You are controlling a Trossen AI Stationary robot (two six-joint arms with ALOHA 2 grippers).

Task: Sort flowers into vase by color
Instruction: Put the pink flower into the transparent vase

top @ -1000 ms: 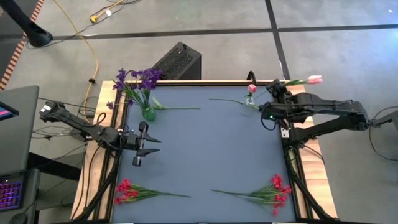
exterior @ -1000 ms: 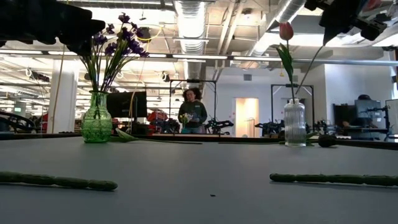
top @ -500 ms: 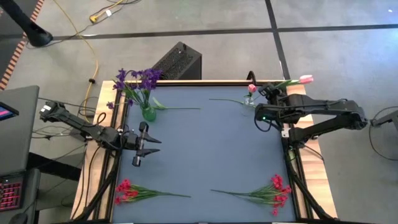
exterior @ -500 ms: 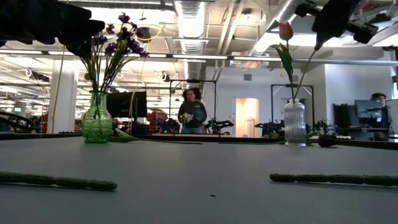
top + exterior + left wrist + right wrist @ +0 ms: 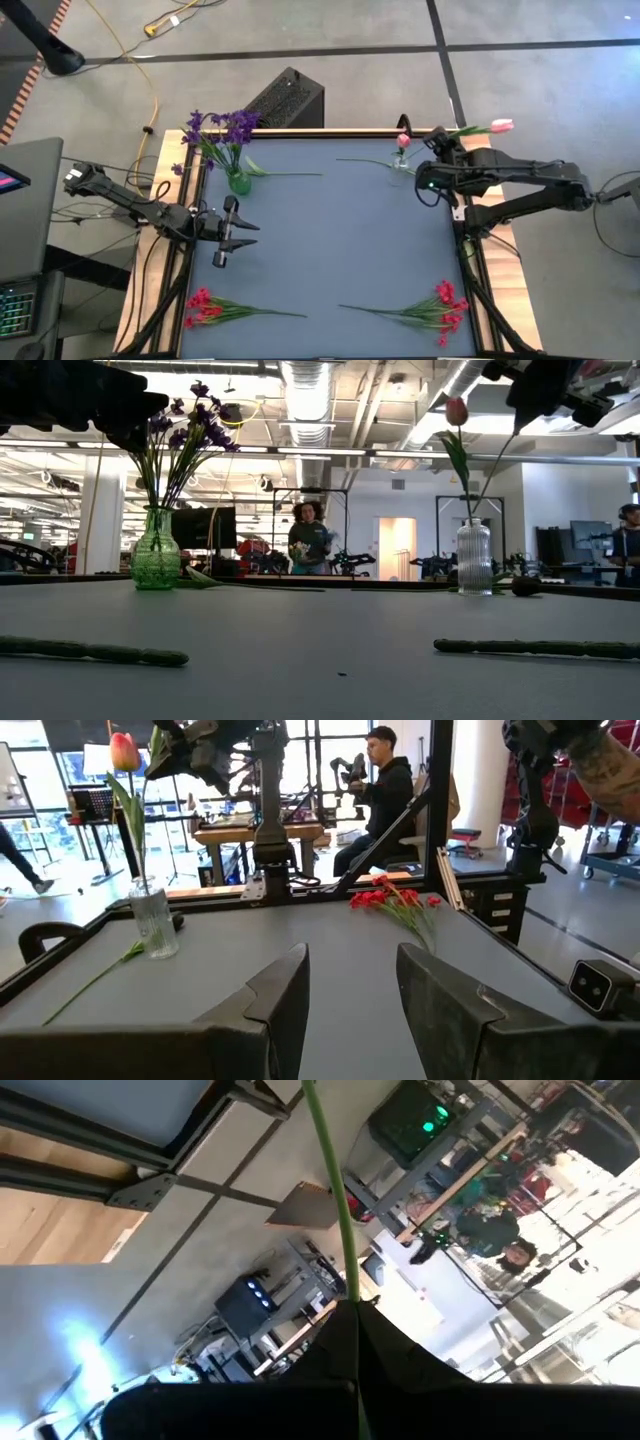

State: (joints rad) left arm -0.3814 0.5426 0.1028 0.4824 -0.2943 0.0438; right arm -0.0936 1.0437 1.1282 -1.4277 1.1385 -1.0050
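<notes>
Our right gripper is high above the far right corner of the table, and its fingers are closed on the green stem of a pink tulip; the bloom points outward, past the table edge. Just beside it stands the clear vase, which already holds one tulip. The danger, as we judge it, is the long stem: if we bring it down tilted, its lower end can miss the narrow mouth. It can also push the tulip already standing there or tip the light vase over. The stem is thin, so it may turn between the fingers.

Our left gripper waits with fingers parted near the green vase of purple flowers. Two sprays of red flowers lie on the near side, not yet sorted.
</notes>
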